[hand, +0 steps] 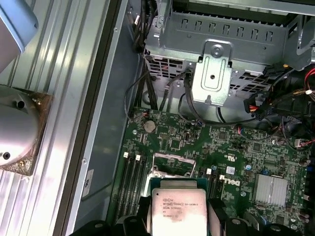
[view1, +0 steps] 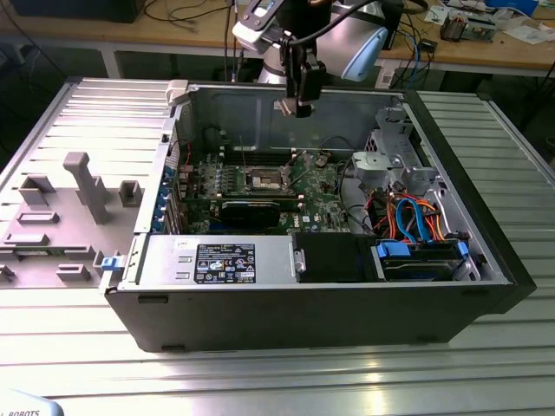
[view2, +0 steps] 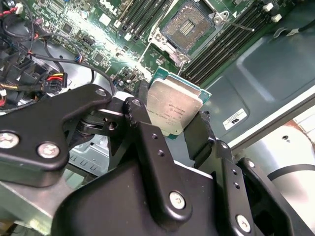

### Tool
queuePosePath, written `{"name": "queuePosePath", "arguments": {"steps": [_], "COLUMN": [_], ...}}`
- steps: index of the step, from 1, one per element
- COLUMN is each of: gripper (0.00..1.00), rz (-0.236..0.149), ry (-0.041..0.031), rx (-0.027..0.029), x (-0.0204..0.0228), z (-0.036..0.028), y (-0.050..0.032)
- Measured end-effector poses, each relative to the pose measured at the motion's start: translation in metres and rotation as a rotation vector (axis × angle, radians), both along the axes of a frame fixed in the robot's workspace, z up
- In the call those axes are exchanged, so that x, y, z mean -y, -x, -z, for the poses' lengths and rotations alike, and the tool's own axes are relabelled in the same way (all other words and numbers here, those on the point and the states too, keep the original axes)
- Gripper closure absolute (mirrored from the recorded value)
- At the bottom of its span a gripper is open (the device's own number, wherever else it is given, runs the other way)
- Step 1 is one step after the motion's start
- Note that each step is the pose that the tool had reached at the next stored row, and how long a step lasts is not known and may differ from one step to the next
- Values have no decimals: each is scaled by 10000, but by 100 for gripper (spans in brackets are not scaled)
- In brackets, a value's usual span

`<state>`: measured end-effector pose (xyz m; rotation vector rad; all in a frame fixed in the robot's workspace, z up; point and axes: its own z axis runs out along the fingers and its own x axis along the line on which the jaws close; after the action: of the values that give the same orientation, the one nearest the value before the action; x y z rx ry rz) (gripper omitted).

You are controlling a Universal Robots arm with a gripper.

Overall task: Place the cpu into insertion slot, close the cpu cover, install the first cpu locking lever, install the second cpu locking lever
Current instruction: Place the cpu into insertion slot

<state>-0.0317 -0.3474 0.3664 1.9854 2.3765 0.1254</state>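
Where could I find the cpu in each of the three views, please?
Exterior view: cpu, a pale speck at the tool above the open case.
Second wrist view: cpu clamped between the black fingers.
First wrist view: cpu overlapping the socket's near edge.
Shared landmark: the empty socket.

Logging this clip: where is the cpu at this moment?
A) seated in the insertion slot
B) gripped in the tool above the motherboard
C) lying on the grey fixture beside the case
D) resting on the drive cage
B: in the second wrist view the cpu is clamped in the tool, with the insertion slot bare on the motherboard beyond it.
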Motion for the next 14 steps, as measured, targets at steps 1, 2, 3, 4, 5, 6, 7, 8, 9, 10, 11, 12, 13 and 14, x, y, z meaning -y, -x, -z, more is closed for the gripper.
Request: {"name": "queuePosePath", "arguments": {"steps": [1, 2, 3, 4, 5, 6, 7, 8, 9, 10, 11, 12, 13, 14], "gripper": [46, 46, 46, 46, 46, 46, 46, 46, 46, 46, 46, 46, 46, 46], "rz": [127, 274, 593, 724, 752, 757, 761, 764, 768, 773, 776, 779, 783, 786], "ry": [0, 0, 0, 0, 0, 0, 0, 0, 0, 0, 0, 0, 0, 0], "rx": [0, 0, 0, 0, -1, 0, 0, 0, 0, 0, 0, 0, 0, 0], "x": [0, 0, 0, 0, 0, 1, 0, 0, 0, 0, 0, 0, 0, 0], "z": [0, 0, 1, 1, 1, 1, 1, 1, 1, 1, 1, 1, 1, 1], "y": [0, 0, 0, 0, 0, 0, 0, 0, 0, 0, 0, 0, 0, 0]}}
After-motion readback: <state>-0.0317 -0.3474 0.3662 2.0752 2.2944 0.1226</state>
